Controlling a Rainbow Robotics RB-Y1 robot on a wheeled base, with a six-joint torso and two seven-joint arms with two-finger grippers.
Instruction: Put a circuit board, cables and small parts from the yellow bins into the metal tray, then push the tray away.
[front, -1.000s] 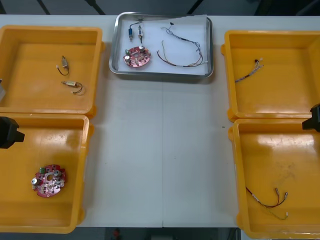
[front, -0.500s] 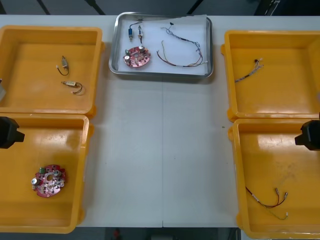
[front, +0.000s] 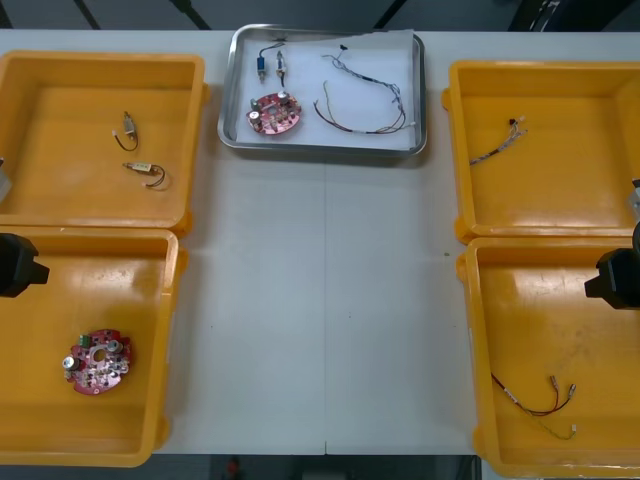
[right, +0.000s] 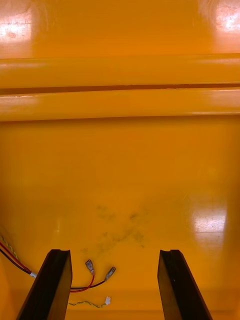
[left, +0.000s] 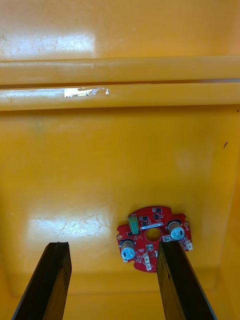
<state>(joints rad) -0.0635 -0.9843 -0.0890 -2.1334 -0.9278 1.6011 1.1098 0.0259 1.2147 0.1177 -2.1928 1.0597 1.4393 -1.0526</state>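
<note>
Fingers spread wide, the right hand (right: 114, 252) hangs over the red and yellow cable (right: 90, 266), which lies in the yellow bin (front: 472, 340) to the right of the metal tray (front: 322, 150) and nearer the robot. Light and limp, the cable looks best pinched mid-strand, clear of its small end terminals. The left hand (left: 112, 245), also spread, hangs above a circuit board (left: 152, 237) in the bin (front: 170, 340) to the tray's near left.

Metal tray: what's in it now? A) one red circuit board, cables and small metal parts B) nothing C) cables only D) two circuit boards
A: in the front view the metal tray holds one red circuit board, cables and small metal parts.
</note>
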